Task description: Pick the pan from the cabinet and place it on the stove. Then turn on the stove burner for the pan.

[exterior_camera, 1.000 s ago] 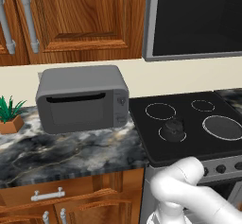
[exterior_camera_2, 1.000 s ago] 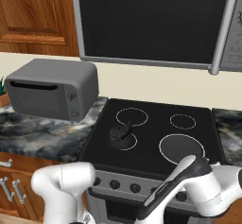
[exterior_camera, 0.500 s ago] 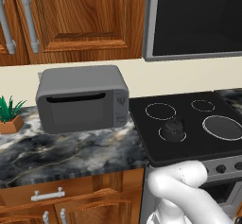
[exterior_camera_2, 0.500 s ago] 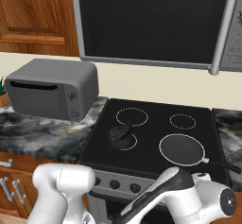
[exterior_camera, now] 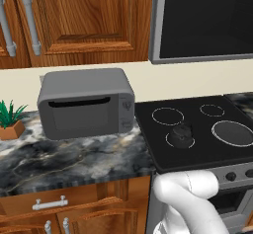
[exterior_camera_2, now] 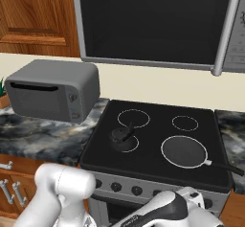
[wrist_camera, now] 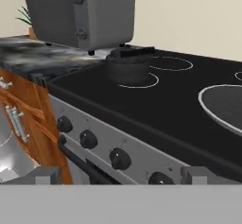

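The dark pan [exterior_camera_2: 184, 153] lies on the stove [exterior_camera_2: 148, 161], on the front right ring, the stove burner [exterior_camera_2: 163, 147]; its thin handle points right. The left base view has the pan [exterior_camera: 232, 132] at the right edge. My gripper [wrist_camera: 122, 176] is open, nothing between its tips, low in front of the stove's steel front. Facing it is the row of dark knobs [wrist_camera: 120, 158], with the pan [wrist_camera: 226, 106] up to the right. The cabinet [exterior_camera: 94, 20] hangs at the upper left with its doors shut.
A small dark pot [exterior_camera_2: 122, 136] sits on the front left ring. A grey toaster [exterior_camera: 86, 104] stands on the marble counter left of the stove, a potted plant [exterior_camera: 10, 120] beyond it. The microwave [exterior_camera_2: 153, 22] hangs over the cooktop. Wooden drawers [wrist_camera: 28, 119] flank the stove.
My arm has sunk lower in front of the stove, almost dropping out of the right base view. The pan and the small pot have stayed put.
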You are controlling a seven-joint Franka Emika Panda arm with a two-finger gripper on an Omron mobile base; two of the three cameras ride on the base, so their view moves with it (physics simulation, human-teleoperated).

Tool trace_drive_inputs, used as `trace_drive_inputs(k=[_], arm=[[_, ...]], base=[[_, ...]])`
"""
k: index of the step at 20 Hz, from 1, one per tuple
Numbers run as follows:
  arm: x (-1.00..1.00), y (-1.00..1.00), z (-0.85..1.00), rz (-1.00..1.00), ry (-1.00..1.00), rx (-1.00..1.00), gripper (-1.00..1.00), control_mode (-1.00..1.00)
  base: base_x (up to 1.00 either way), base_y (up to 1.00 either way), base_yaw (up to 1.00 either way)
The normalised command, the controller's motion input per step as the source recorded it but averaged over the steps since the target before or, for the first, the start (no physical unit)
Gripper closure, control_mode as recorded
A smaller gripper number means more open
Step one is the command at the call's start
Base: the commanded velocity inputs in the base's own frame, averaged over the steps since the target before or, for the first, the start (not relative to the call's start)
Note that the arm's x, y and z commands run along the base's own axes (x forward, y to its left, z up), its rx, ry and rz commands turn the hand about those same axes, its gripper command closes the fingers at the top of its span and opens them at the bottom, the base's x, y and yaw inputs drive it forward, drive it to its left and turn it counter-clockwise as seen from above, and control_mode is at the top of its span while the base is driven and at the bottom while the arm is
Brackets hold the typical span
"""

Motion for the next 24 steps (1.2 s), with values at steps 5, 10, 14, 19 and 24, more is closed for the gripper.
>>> trace_drive_inputs(k=[5, 10, 14, 19, 24], arm=[[0.06, 0.36, -0.14, -0.02, -0.12, 0.04, -1.00, -1.00], [0.13, 0.22, -0.21, -0.07, -0.14, 0.00, -1.00, -1.00], [0.04, 0.14, -0.23, -0.09, -0.16, 0.00, -1.00, -1.00], [0.05, 0.07, -0.29, -0.10, -0.11, 0.00, -1.00, -1.00], [0.11, 0.01, -0.33, -0.12, -0.08, 0.00, -1.00, -1.00]], base=[[0.00, 0.00, 0.00], [0.00, 0.00, 0.00], [0.00, 0.00, 0.00], [0.00, 0.00, 0.00], [0.00, 0.00, 0.00]])
